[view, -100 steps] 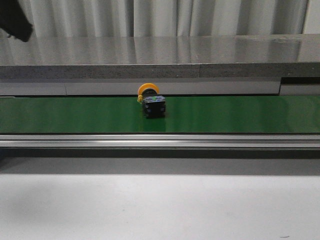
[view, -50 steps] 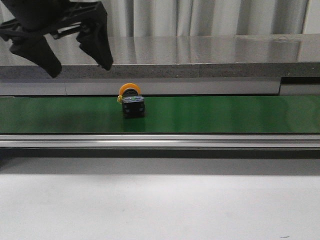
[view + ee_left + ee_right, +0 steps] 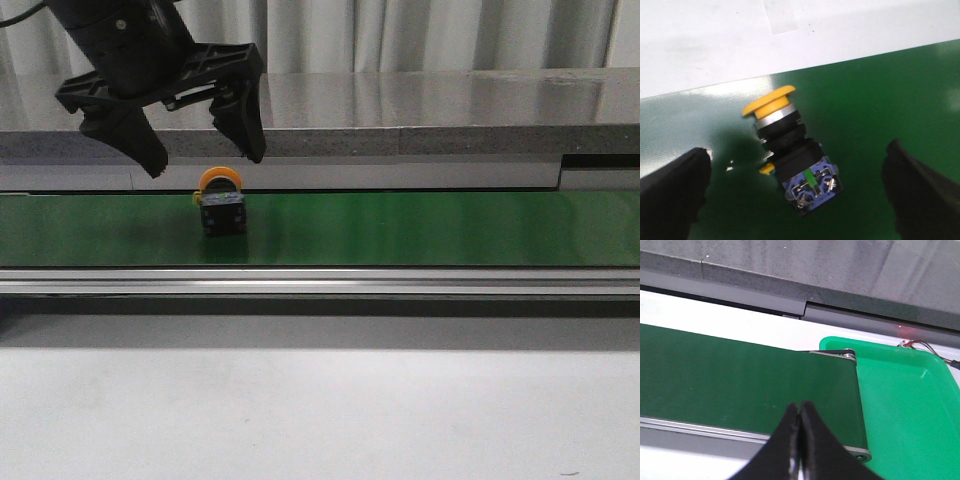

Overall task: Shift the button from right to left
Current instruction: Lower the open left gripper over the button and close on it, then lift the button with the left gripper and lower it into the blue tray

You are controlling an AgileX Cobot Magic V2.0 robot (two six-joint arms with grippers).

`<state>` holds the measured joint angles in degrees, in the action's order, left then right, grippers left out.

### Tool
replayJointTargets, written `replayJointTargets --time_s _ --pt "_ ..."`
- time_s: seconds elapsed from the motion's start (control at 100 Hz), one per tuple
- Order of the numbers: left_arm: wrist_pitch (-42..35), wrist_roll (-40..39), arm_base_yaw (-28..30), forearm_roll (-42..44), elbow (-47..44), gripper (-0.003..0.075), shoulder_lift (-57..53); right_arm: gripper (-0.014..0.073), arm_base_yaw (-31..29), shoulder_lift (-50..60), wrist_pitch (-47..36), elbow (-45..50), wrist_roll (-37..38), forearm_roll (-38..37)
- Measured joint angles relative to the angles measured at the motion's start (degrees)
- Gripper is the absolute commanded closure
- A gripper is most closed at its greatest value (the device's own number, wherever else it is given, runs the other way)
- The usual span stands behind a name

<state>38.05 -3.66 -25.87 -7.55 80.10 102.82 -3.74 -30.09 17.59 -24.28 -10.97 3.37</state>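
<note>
Your green belt (image 3: 450,228) runs left to right across the desk (image 3: 320,410). Your left tool (image 3: 197,155) hangs wide open just above the button (image 3: 221,203), not touching it. Your right tool (image 3: 800,440) is closed on nothing, over the belt's right end. The button lies on the belt, left of the middle. Grabbing it is not done yet.

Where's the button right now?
In the front view the button lies on its side on the green belt, left of centre, just below the open left gripper, which is not touching it.
</note>
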Motion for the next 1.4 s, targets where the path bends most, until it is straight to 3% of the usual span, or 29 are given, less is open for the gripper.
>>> replayJointTargets --time_s 0.37,0.48,0.55,0.71,0.84,1.4 --pt "1.03 -5.89 0.00 7.55 0.38 0.0065 4.22 0.0661 0.00 0.00 0.00 0.00 0.00 0.00" --pt "1.13 -6.37 0.00 8.08 0.47 0.0105 4.69 0.0661 0.00 0.00 0.00 0.00 0.00 0.00" --pt "1.42 -6.51 0.00 8.08 0.47 0.0188 4.78 0.0661 0.00 0.00 0.00 0.00 0.00 0.00" --pt "2.15 -6.67 0.00 8.27 0.59 0.0494 4.78 0.0661 0.00 0.00 0.00 0.00 0.00 0.00" --pt "2.41 -6.77 0.00 8.51 0.70 0.0618 4.78 0.0661 0.00 0.00 0.00 0.00 0.00 0.00" --pt "11.02 -7.81 1.78 16.20 0.70 0.0621 -7.88 0.0661 0.00 0.00 0.00 0.00 0.00 0.00"
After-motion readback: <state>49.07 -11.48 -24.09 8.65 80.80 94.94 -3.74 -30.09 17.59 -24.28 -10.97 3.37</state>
